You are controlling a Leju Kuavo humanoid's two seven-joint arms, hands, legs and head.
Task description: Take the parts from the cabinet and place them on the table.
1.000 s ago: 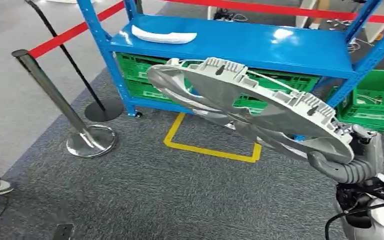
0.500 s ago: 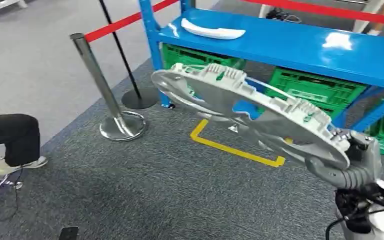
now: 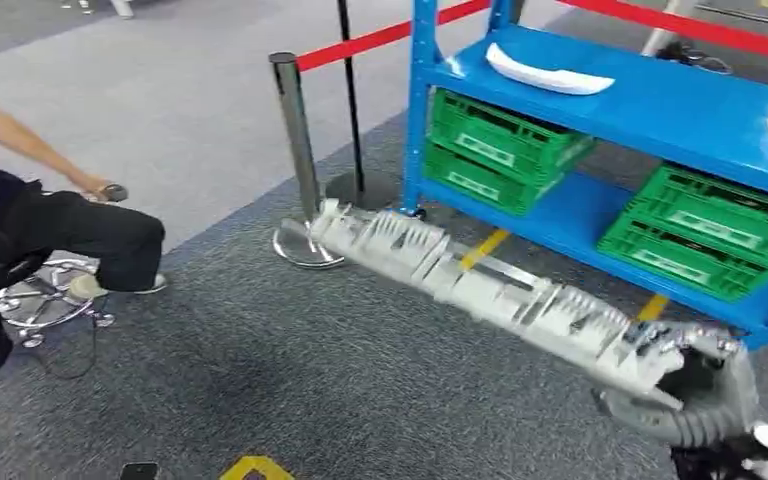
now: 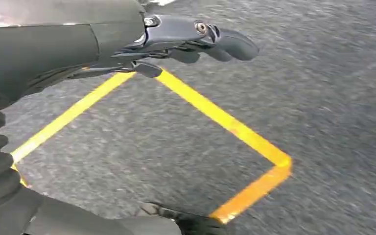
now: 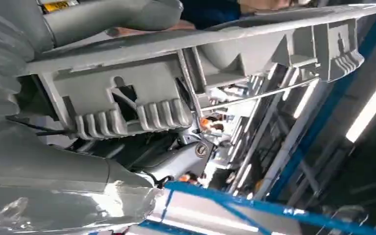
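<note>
Your right hand [image 3: 695, 385] is gripping one end of the large grey ribbed part [image 3: 480, 290], and you are seeing it edge-on in the head view, running from the hand up and away toward the chrome stanchion post [image 3: 295, 140], held above the grey carpet [image 3: 260, 380]. In the right wrist view the thick grey thumb [image 5: 127, 14] is lying along one face of the part [image 5: 176, 63] while the darker fingers [image 5: 176, 159] are closing under its ribbed rim. Your left hand [image 4: 176, 41] is hanging over the carpet [image 4: 323, 98] and a square of yellow floor tape [image 4: 225, 122], its fingers stretched out and apart, holding nothing. Beyond the part, the blue cabinet [image 3: 660, 110] is carrying a white curved part [image 3: 550, 70] on its top shelf and green crates [image 3: 500, 145] on the lower one. A red barrier belt [image 3: 380, 38] is running from the post. A person in dark clothing [image 3: 50, 240] is sitting on a chair off to your left.
</note>
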